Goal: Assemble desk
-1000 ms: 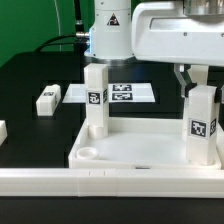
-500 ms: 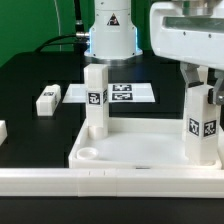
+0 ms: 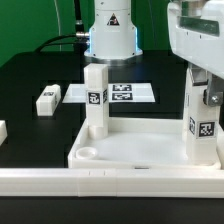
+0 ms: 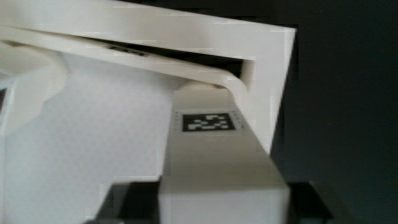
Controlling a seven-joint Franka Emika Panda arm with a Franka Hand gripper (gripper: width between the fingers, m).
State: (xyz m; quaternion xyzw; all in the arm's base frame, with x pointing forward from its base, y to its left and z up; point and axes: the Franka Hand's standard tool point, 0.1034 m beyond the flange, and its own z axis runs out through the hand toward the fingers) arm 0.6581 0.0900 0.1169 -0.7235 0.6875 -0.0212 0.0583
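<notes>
At the right edge of the exterior view, the gripper is clamped on an upright white leg standing in the desk top. Left of centre, a second leg stands upright on the top; another lies at upper left.
</notes>
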